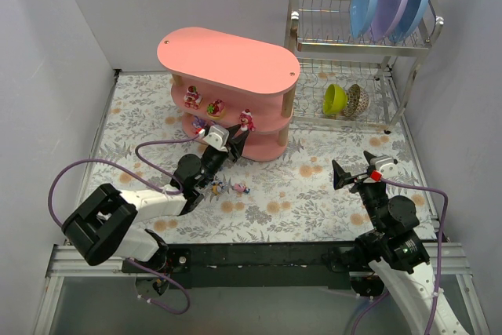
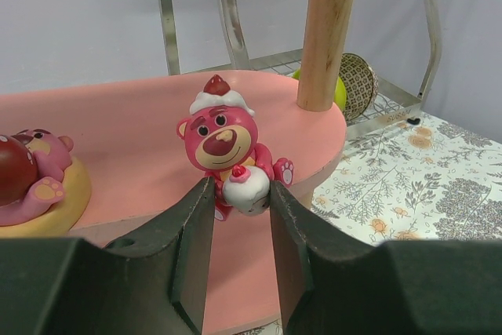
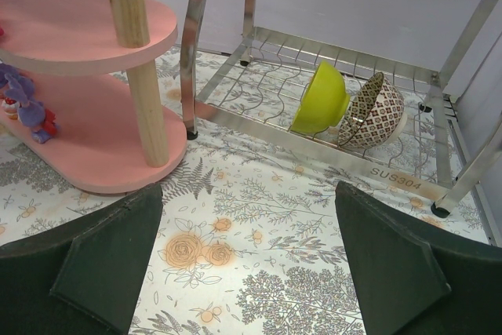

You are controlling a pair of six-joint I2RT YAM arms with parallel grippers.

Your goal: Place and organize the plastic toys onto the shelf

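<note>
The pink three-tier shelf (image 1: 227, 64) stands at the back centre. My left gripper (image 1: 234, 136) reaches to the right end of its middle tier (image 2: 118, 127). Its fingers are closed on a pink bear toy with a white cap and cupcake (image 2: 222, 145), which rests upright on that tier. In the top view the bear (image 1: 246, 120) sits near the right post. Other toys (image 1: 191, 97) (image 1: 216, 107) stand on the same tier, and one (image 1: 198, 125) on the bottom tier. Two small toys (image 1: 216, 187) (image 1: 240, 187) lie on the table. My right gripper (image 1: 353, 170) is open and empty above the table.
A metal wire rack (image 1: 361, 45) stands at the back right with plates on top and a green bowl (image 3: 321, 100) and a patterned bowl (image 3: 372, 111) below. A wooden shelf post (image 2: 329, 29) rises just right of the bear. A purple toy (image 3: 23, 103) sits on the bottom tier.
</note>
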